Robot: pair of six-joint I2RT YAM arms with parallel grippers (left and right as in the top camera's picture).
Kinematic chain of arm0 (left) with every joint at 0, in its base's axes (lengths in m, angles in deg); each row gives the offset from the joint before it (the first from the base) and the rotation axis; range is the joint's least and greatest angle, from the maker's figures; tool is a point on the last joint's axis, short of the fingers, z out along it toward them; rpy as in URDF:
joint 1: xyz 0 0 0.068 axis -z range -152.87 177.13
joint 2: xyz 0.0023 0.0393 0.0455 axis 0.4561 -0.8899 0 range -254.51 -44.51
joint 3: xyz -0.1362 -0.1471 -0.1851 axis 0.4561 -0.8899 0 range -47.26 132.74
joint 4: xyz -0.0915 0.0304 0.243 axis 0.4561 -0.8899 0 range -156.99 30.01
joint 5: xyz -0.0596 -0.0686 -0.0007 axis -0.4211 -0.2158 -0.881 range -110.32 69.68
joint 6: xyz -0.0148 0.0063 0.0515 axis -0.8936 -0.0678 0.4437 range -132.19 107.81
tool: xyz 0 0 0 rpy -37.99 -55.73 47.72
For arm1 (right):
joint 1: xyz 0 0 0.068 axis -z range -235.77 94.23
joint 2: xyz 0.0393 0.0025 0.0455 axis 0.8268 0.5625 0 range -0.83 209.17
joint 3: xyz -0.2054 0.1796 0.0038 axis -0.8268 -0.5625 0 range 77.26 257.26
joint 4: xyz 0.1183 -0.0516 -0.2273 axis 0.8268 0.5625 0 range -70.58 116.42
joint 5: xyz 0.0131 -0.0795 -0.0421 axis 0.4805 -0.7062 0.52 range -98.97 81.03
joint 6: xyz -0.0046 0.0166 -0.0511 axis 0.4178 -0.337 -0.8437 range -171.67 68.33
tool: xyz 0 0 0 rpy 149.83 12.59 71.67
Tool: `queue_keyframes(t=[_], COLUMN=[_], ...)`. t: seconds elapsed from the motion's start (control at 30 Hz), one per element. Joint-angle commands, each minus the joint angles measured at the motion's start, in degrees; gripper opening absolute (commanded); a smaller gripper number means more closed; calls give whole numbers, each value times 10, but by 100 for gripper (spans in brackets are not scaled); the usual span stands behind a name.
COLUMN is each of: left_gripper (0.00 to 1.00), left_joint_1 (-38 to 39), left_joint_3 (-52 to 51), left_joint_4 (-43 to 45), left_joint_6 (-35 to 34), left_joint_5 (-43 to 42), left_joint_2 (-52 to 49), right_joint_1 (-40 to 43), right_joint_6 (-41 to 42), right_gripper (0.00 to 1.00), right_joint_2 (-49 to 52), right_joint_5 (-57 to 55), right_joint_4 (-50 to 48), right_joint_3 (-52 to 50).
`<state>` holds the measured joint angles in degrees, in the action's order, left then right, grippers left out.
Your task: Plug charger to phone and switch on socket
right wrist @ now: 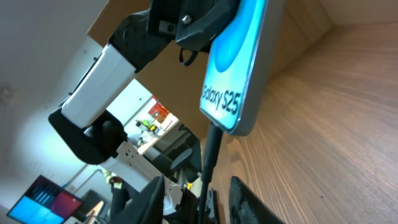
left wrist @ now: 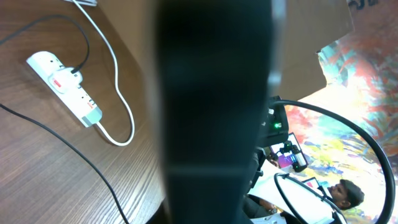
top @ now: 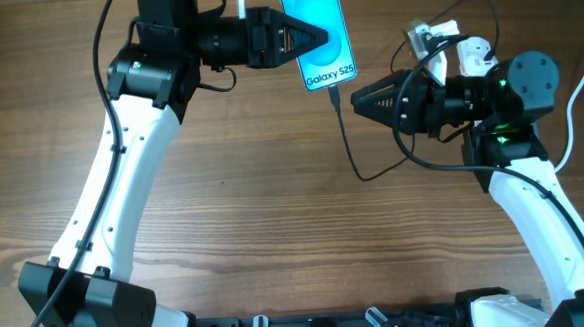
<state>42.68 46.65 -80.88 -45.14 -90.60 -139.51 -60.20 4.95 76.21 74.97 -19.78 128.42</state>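
Observation:
My left gripper [top: 317,37] is shut on the phone [top: 314,17] and holds it at the table's far middle, turquoise screen up. In the left wrist view the phone's dark back [left wrist: 211,112] fills the centre. The charger plug [right wrist: 210,146] sits in the phone's lower edge [right wrist: 231,102], and its thin black cable [top: 349,145] trails down and off to the right. My right gripper [top: 355,98] hangs just below and right of that plug. Its fingers [right wrist: 152,199] stand apart just right of the cable, open. The white socket [left wrist: 62,81] with its red switch lies flat, partly under my right arm [top: 434,38].
A thick white lead [left wrist: 118,93] curves away from the socket. A white plug [left wrist: 76,70] sits in the strip. The same white lead [top: 574,99] runs along the table's right edge. Bare wood [top: 275,214] lies between the two arms.

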Motion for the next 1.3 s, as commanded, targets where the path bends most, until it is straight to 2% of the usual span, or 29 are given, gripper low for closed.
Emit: queue_keyframes(t=[0.0, 0.1, 0.33, 0.47, 0.53, 0.6, 0.77, 0.93, 1.27], left_gripper=[4, 4, 4, 4, 4, 4, 4, 4, 4], left_joint_1=[1, 9, 28, 31, 37, 42, 50, 90, 124], left_joint_3=[0, 0, 0, 0, 0, 0, 0, 0, 0], left_joint_4=[6, 6, 5, -14, -63, -141, -215, -223, -292], left_joint_6=[-3, -3, -3, 0, 46, 121, 187, 191, 226], left_joint_5=[-21, -21, -24, -50, -49, -49, -41, 59, 74], left_joint_2=[1, 1, 1, 1, 1, 1, 1, 1, 1], right_joint_1=[-23, -48, -50, -50, -50, -49, -49, -49, -49], right_joint_6=[-23, -32, -41, -40, -38, -24, -8, 65, 67], right_gripper=[40, 40, 5, 5, 5, 5, 5, 5, 5], right_joint_2=[0, 1, 13, 13, 13, 13, 13, 13, 13], right_joint_5=[14, -18, -42, -42, -40, -35, -39, -43, -51], right_joint_4=[-1, -1, 10, 9, 9, 0, -8, -84, -97], right_joint_3=[7, 7, 7, 7, 7, 7, 7, 7, 13])
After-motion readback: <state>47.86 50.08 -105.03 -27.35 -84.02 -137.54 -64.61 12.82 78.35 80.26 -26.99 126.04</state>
